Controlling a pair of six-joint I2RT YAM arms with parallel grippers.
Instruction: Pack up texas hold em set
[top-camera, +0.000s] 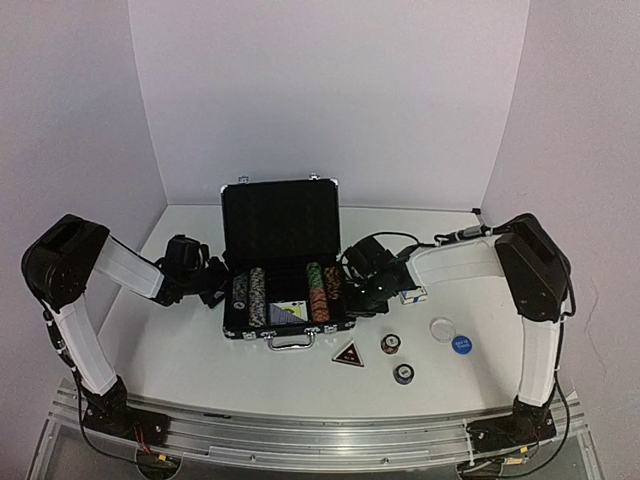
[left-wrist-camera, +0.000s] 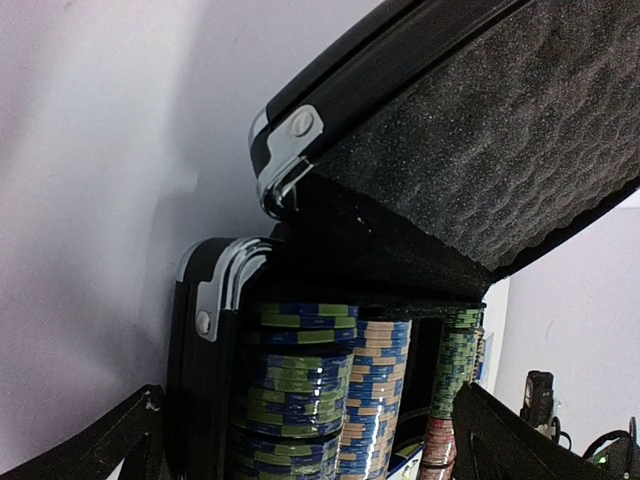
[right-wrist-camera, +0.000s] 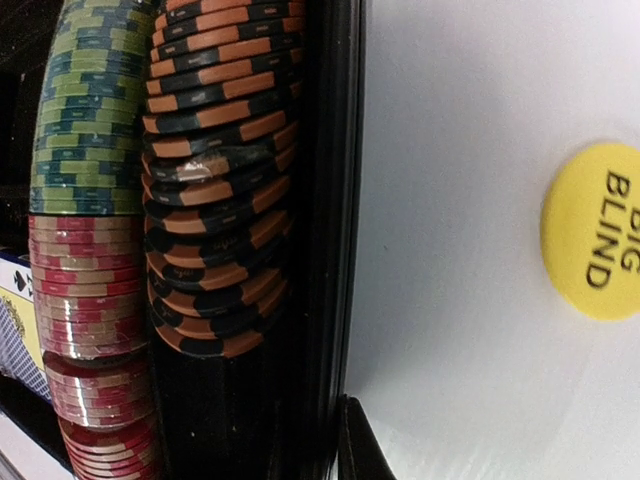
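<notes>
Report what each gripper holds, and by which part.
Left gripper: open, nothing held. Right gripper: the briefcase, by its right side wall.

Yellow disc (right-wrist-camera: 595, 230), black print "BIG BLIND", letters lying sideways in the right wrist view, blue disc (top-camera: 461, 346) in the top view with white marks too small to read, white card (right-wrist-camera: 14, 290) with small black suit sign, shape unclear.
</notes>
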